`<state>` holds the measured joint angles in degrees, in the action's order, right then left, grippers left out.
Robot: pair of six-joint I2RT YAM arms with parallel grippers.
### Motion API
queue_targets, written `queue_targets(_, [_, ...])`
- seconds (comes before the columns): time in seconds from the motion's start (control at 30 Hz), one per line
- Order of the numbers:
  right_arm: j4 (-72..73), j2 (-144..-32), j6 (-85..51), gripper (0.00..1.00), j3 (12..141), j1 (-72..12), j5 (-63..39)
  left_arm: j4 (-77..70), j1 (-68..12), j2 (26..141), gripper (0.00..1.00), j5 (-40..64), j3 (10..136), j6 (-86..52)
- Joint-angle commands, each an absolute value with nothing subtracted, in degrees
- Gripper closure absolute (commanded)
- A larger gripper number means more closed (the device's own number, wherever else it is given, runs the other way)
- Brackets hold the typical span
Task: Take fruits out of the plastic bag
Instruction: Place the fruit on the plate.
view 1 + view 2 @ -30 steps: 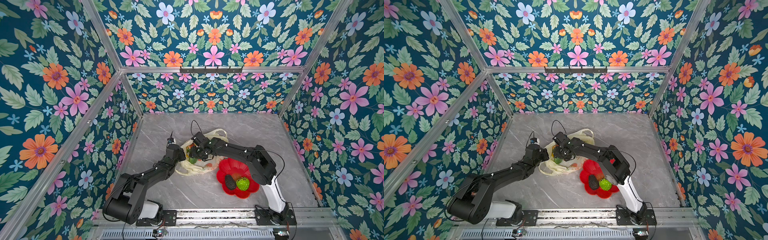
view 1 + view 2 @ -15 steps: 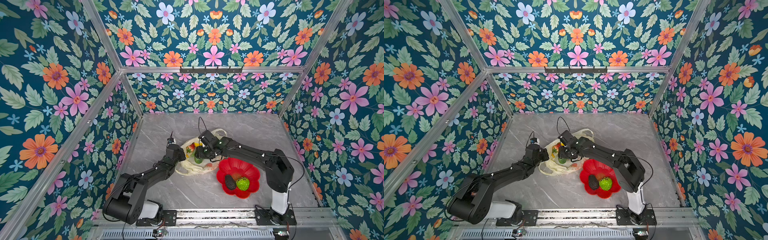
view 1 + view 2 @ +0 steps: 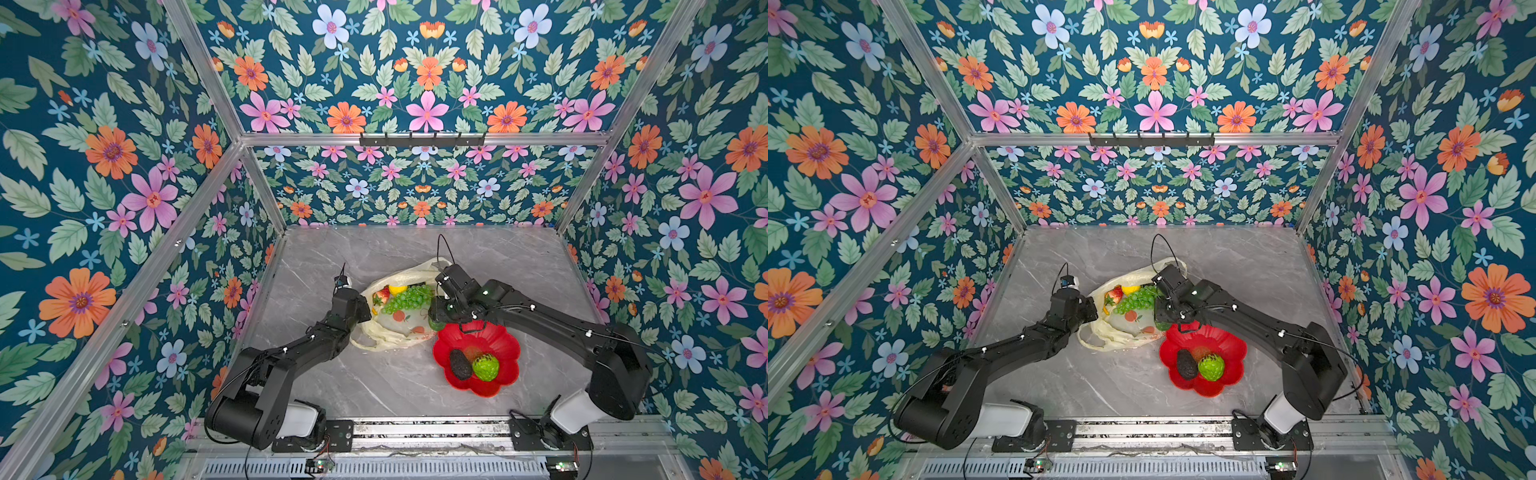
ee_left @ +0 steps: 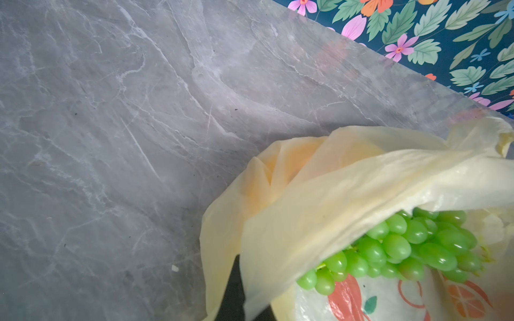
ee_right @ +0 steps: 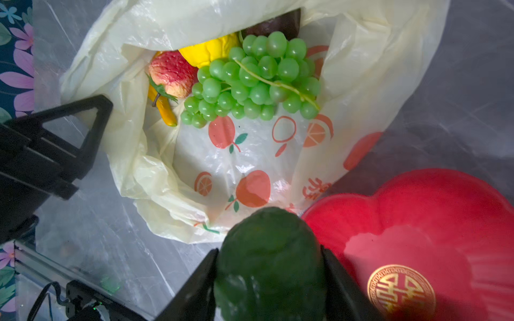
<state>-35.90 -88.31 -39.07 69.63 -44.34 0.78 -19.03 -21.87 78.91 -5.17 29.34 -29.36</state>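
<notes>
— Floral wall panels [image 3: 124,166] enclose your cell; its floor is a grey marble tabletop [image 3: 374,382]. Where do you find the plastic bag?

— Locate the plastic bag [image 3: 399,328] mid-table, crumpled between both arms, mouth open. A red flower-shaped dish [image 3: 505,345] sits just beside it, on your right arm's side.

— What state are your grippers in?

— Left gripper [image 3: 365,309]: jaws pressed together, pinching the bag's rim and holding it raised. Right gripper [image 5: 269,248]: jaws partly spread, clamped on a dark green fruit [image 5: 269,272]. You see that fruit held above the bag's edge, close to the dish rim.

— Where are the other fruits?

— Check inside the bag mouth. The green grape bunch [image 5: 250,83] lies on top. The strawberry [image 5: 173,73] and lemon [image 5: 208,52] touch it, and the banana [image 5: 164,111] shows partly beneath the strawberry. Check the dish next. A dark avocado [image 3: 459,363] and a bumpy bright green fruit [image 3: 485,366] lie touching, side by side.
</notes>
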Motion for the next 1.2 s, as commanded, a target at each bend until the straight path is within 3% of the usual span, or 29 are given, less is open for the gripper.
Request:
queue_targets(0.0, [-39.94, -85.81, -38.67, 0.44, 67.19, -43.22, 4.52, -18.72, -21.81, 79.06, 1.0, -5.98, 29.79, -28.48])
queue_targets(0.3, [-40.18, -81.51, -39.51, 0.44, 59.77, -39.49, 5.8, -18.72, -21.8, 79.36, 1.0, -6.2, 29.84, -28.48])
queue_targets(0.7, [-43.94, -87.92, -39.94, 0.43, 60.2, -39.29, 9.31, -18.89, -21.8, 79.88, 1.0, -6.24, 29.97, -28.48])
queue_targets(1.17, [-43.89, -91.58, -39.95, 0.42, 58.99, -39.25, 5.86, -19.07, -21.81, 80.46, 1.0, -6.22, 30.08, -28.56])
